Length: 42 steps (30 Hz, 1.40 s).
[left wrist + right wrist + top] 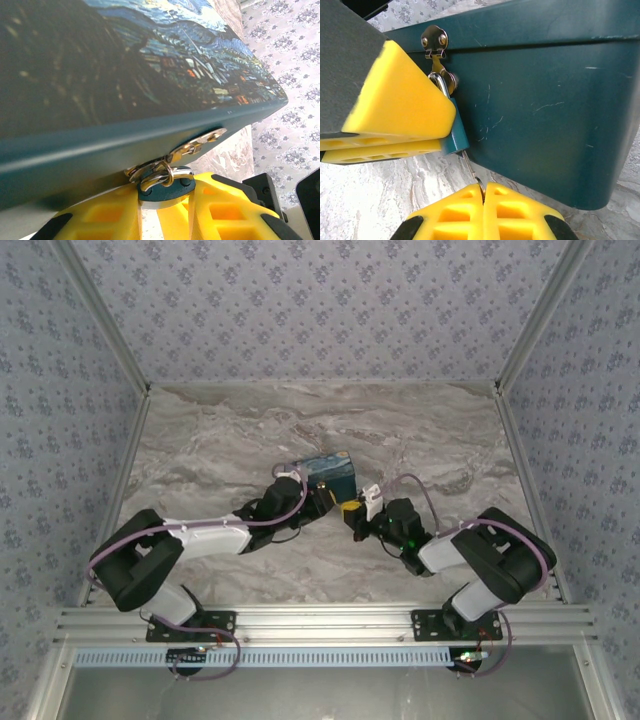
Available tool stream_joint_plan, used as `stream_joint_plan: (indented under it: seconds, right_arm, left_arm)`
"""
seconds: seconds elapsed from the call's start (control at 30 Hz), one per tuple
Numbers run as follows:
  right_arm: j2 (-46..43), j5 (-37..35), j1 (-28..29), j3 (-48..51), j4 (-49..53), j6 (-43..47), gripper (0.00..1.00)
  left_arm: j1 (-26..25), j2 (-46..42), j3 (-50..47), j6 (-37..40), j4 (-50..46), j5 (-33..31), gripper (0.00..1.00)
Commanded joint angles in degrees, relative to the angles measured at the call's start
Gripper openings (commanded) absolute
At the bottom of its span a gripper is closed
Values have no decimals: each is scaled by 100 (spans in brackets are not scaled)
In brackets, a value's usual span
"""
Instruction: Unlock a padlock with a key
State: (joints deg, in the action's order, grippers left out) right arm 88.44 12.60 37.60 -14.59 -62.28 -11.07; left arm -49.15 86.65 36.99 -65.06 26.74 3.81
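A tiny teal padlock [167,194] hangs by its silvery shackle [165,177] from the hasp [435,42] on the front of the dark teal painted box [330,472]. My left gripper [166,202] is shut on the padlock body, with a yellow finger [100,220] on each side of it. In the right wrist view the padlock [456,137] sticks out below those yellow fingers [395,105]. My right gripper [483,190] is shut on a thin metal key [470,167], whose blade runs up into the padlock's underside. From above, both grippers [345,506] [360,528] meet at the box's near side.
The box [545,100] stands on the marble-patterned table [200,460], near its middle. Patterned walls [320,300] close in the back and both sides. A metal rail [320,620] runs along the near edge by the arm bases.
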Motion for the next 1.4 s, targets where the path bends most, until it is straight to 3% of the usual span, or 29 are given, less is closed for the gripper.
stream_joint_plan:
  seconds: [0.0, 0.5, 1.37]
  right_arm:
    - [2, 93, -36, -64, -358, 26, 0]
    - [-391, 198, -61, 158, -118, 0, 0]
    - [-35, 276, 36, -60, -501, -27, 0]
  left_arm:
    - [-33, -246, 54, -11, 217, 32, 25]
    - [-31, -253, 20, -34, 200, -12, 25]
    - [-26, -347, 64, -385, 385, 270, 25]
